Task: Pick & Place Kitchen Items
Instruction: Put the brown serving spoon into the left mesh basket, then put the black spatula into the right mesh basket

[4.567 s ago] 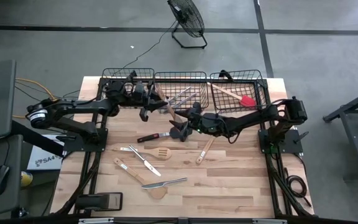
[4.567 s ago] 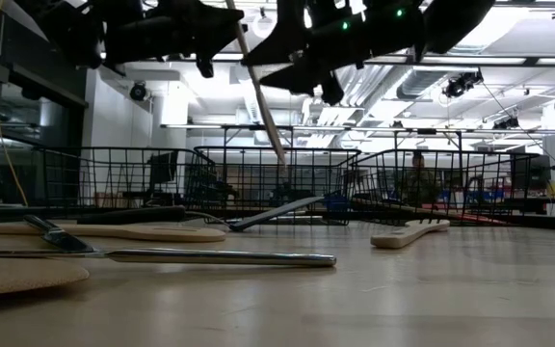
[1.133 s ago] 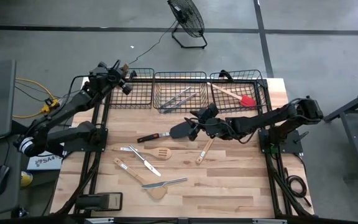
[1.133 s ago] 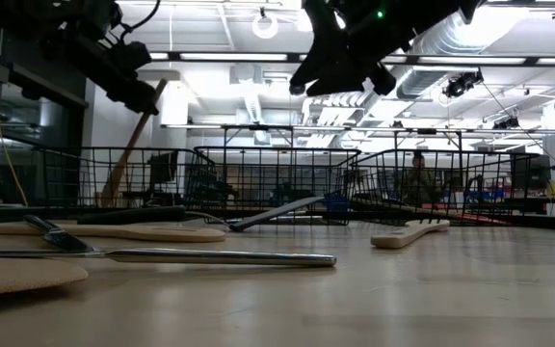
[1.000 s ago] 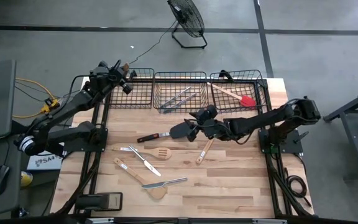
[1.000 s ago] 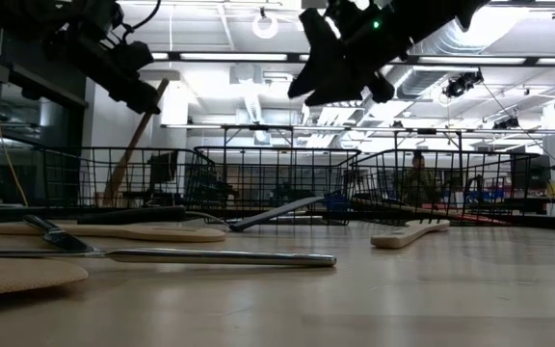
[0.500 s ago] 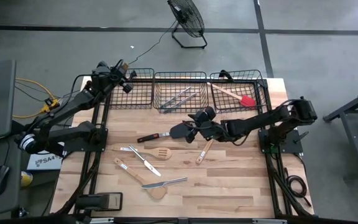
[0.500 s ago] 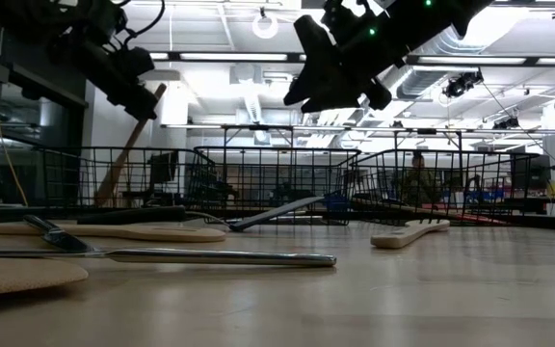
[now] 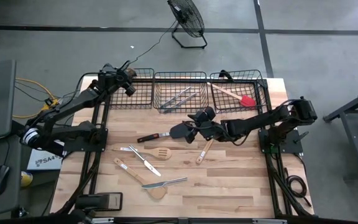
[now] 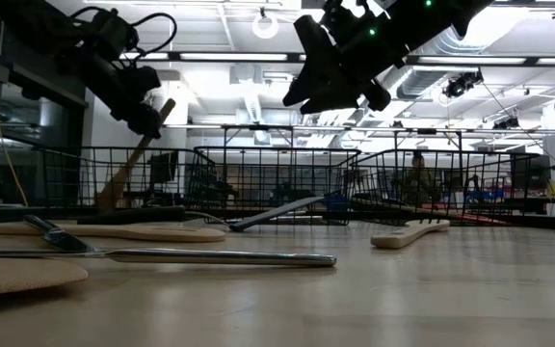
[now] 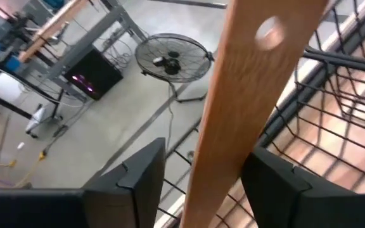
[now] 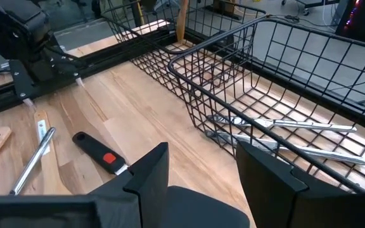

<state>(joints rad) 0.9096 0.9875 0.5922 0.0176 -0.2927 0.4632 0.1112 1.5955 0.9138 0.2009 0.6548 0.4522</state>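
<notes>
Left gripper (image 9: 124,77) fingers spread around wooden spatula (image 10: 133,159) over corner basket (image 9: 138,93); right gripper (image 9: 194,124) fingers apart, empty; several utensils (image 9: 148,163) left on tabletop (image 9: 229,180).

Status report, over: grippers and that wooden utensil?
Left gripper open around light wooden utensil, standing in left black wire basket. Right gripper open above black turner on table. Nothing blocking.
</notes>
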